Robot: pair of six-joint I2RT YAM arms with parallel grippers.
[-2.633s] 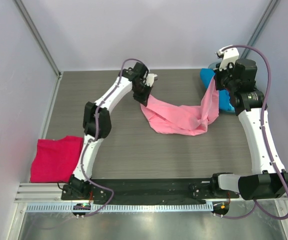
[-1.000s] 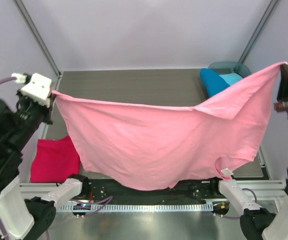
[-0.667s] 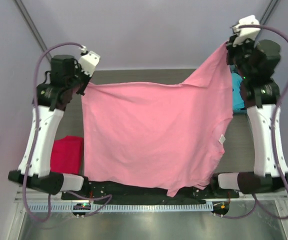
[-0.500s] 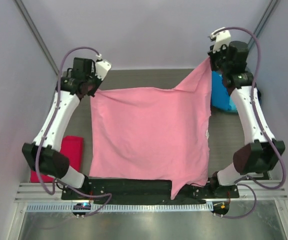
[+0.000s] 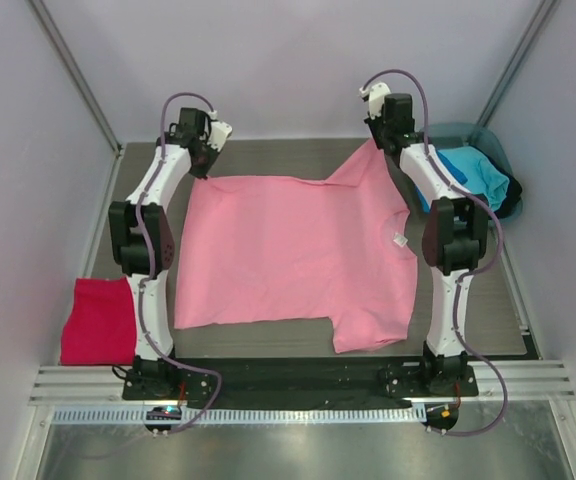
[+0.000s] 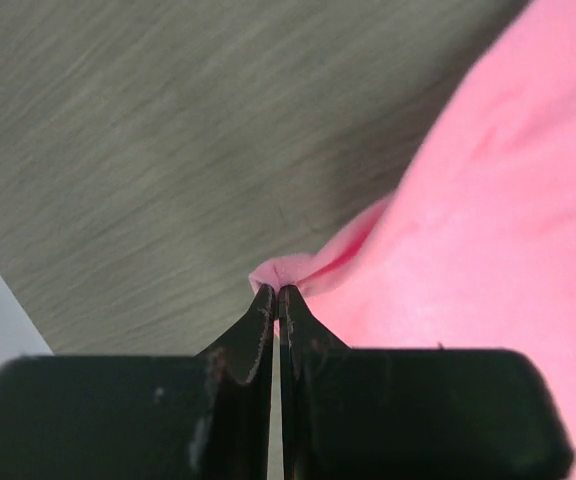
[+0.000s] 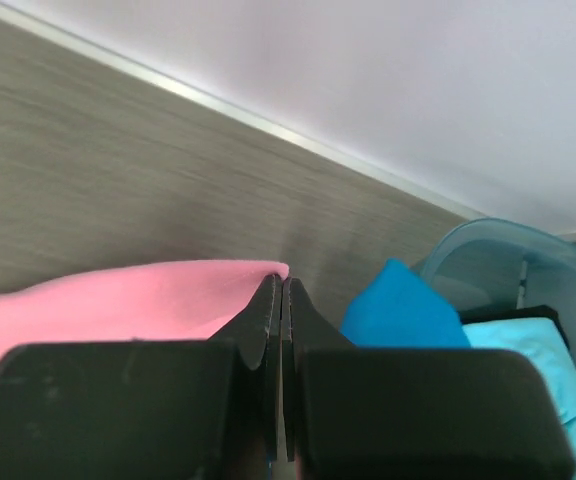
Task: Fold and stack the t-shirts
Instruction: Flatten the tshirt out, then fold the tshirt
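Pink t-shirt (image 5: 288, 250) lies spread flat on the table (image 5: 268, 160) in your overhead view, hem to the left and neck label to the right, so its long axis runs across the arms. Both claws sit at its far edge: the left gripper (image 5: 205, 160) on the far hem corner, the right gripper (image 5: 376, 140) on the far sleeve. The cloth stretches from them back toward the bases. Half a second ago it hung in the air between raised arms; now it is down. The crimson shirt (image 5: 98, 320) lies well apart at the near left.

Your left wrist shows the left gripper (image 6: 276, 292) pinched tight on a pucker of the pink t-shirt (image 6: 488, 230).

Your right wrist shows the right gripper (image 7: 278, 285) clamped together on the pink t-shirt (image 7: 118, 290) edge, the blue shirt (image 7: 398, 305) and tub (image 7: 498, 245) just beyond.
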